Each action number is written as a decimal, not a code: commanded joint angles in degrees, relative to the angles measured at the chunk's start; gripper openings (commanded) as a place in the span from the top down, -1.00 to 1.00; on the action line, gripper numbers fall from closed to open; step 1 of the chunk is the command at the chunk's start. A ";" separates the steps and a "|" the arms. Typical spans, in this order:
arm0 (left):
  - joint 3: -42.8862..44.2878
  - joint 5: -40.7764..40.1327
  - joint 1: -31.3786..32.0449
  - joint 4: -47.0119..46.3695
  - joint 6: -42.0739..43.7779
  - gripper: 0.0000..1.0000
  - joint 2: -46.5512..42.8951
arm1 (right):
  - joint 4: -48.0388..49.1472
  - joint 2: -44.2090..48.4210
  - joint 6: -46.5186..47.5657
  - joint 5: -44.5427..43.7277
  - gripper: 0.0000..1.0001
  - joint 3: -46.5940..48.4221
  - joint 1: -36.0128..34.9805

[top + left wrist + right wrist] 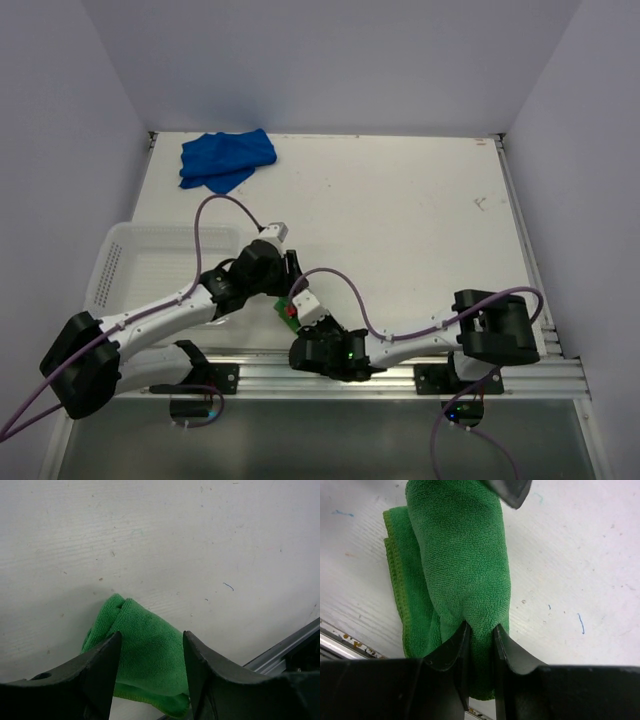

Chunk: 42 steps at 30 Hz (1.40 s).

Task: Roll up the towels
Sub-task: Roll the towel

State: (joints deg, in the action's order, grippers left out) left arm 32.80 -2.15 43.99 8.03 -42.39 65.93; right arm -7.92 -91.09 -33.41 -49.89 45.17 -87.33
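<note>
Right wrist view: the right gripper (pixel 480 628) is pressed together on a fold at the near end of the green towel (pixel 460 555). The towel lies on the white table (pixel 580 555) as a thick folded bundle. Its long axis runs straight away from this camera, and flat layered edges show along its left side. One dark fingertip of the left gripper (pixel 151 636) enters at the far end of the bundle. A metal rail (pixel 340 640) crosses the lower left corner just beside the towel.

Left wrist view: the same towel is seen from the opposite end. Its narrow end points away and up-left. The left fingers (pixel 102 665) stand spread, one on each side of the cloth, gripping nothing.

Top external view: both grippers meet near the front edge, left of centre, and hide almost all of the green towel. Only this view shows the white basket (pixel 110 265) on the left and the blue towel (pixel 227 160), crumpled at the far left corner, well apart from the arms.
</note>
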 commanded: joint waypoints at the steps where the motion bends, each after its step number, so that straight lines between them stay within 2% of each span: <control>1: 3.24 -1.89 -0.22 2.86 1.00 -0.14 -3.44 | -6.84 -4.78 0.89 -11.01 0.88 4.31 -4.06; 5: 3.24 -0.66 -0.22 3.48 0.47 -0.14 -5.02 | -9.73 -9.36 1.59 -14.35 0.86 8.78 -8.20; 14: -1.49 3.19 -0.04 1.47 -1.64 -0.14 -7.83 | -19.23 -17.97 -0.60 -17.87 0.80 17.05 -10.76; 24: -7.92 5.40 0.66 -2.58 -4.36 -0.14 -7.66 | -18.36 -17.90 -1.04 -15.42 0.73 17.41 -10.84; 26: -8.97 5.41 1.01 -3.11 -4.63 -0.14 -6.52 | -18.09 -17.55 -1.13 -14.98 0.66 17.24 -10.84; 31: -10.38 4.09 1.54 -1.18 -4.89 -0.11 -5.90 | -17.04 -14.21 -1.40 -12.69 0.34 16.45 -10.49; 38: -13.28 3.03 1.45 -0.30 -5.86 -0.12 -8.71 | -12.74 -4.29 -0.96 -8.49 0.05 11.89 -8.30; 42: -14.34 3.30 1.45 -1.09 -6.39 -0.11 -8.71 | -5.38 3.52 -0.70 -2.69 -0.07 6.88 -5.93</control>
State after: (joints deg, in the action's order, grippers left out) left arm 20.88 0.80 44.82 3.44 -47.48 56.75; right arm -20.67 -94.41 -32.95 -56.93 55.16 -94.76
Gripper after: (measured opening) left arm 0.560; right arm 0.516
